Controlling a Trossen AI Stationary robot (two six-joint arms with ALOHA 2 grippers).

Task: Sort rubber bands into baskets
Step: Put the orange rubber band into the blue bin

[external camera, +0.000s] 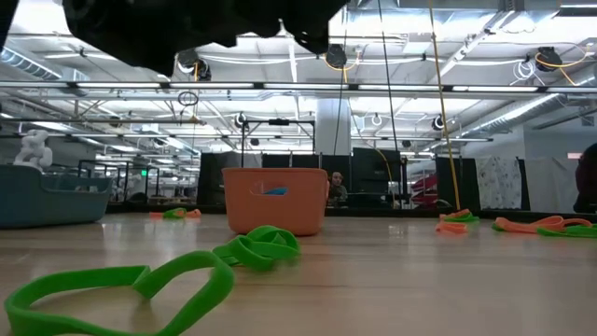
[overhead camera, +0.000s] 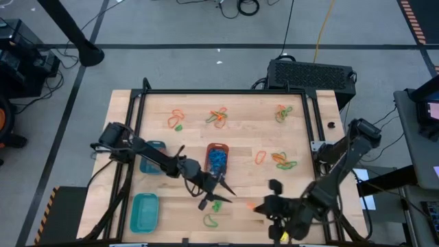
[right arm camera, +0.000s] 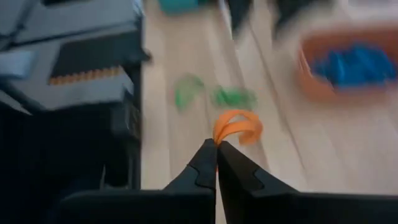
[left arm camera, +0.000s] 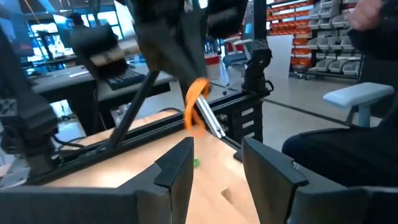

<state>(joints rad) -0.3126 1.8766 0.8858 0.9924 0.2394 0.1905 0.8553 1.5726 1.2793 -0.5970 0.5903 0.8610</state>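
Nearest the low camera: two green rubber bands point(external camera: 121, 289) flat on the wooden table point(overhead camera: 247, 137), the second point(external camera: 259, 248) just behind the first. Beyond them, upright, an orange basket point(external camera: 275, 199) with blue bands inside point(overhead camera: 217, 162), near the middle of the table in the high view.

Right gripper point(right arm camera: 216, 147) at the near edge of the table, right of the green pair: fingertips pinched together on an orange rubber band point(right arm camera: 237, 126), the loop sticking out past the tips and lifted clear of the wood. Same band visible from the left wrist, hanging from the other arm's tips point(left arm camera: 196, 102).

Left gripper point(overhead camera: 216, 189) just in front of the orange basket, close to the green bands; fingers point(left arm camera: 177, 168) spread apart, nothing between them.

Teal basket point(overhead camera: 144, 211) at the near left corner. Another teal basket point(overhead camera: 153, 156) left of the orange one, partly under the left arm.

Loose mixed clusters of orange, green and yellow bands elsewhere: three along the far side point(overhead camera: 177, 119) point(overhead camera: 218, 116) point(overhead camera: 282, 113), one on the right point(overhead camera: 280, 160).
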